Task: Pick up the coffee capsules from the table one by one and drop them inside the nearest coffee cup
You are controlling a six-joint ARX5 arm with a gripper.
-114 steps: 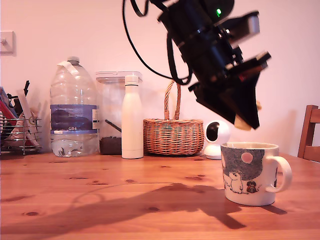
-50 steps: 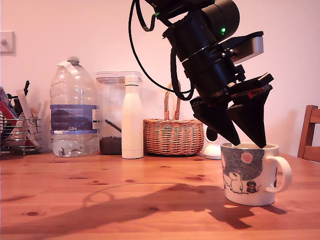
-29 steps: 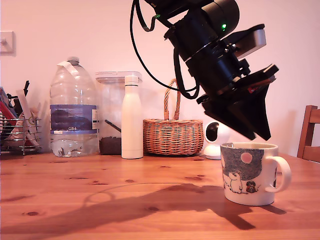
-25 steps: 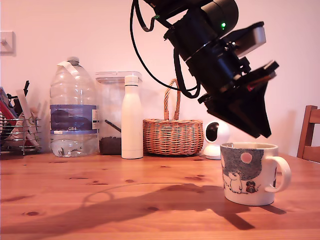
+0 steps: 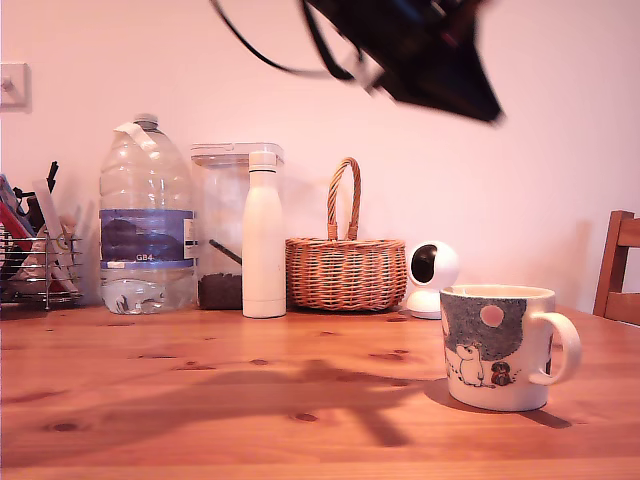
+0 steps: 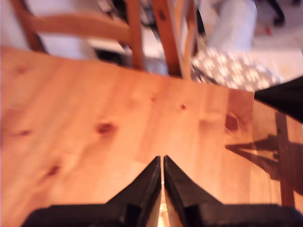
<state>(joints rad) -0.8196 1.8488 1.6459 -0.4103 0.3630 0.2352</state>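
High above the table, the gripper has swung up and away from the coffee cup it hovered over a moment ago — its fingers now pressed together on nothing. No capsule shows anywhere; likely it dropped into the cup, so the arm seems free for another.

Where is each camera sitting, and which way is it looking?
Exterior view: sits low, near tabletop height, looking across the table toward the wall, with the coffee cup at its right and a bottle, basket and small white camera behind; the blurred dark gripper shows at the top.
Wrist view: rides on the arm, looking down over the gripper, its two dark fingers nearly touching, at bare wood and a chair past the table edge.
Shared: both show the pine table, the gripper and a wooden chair; no capsule is visible.
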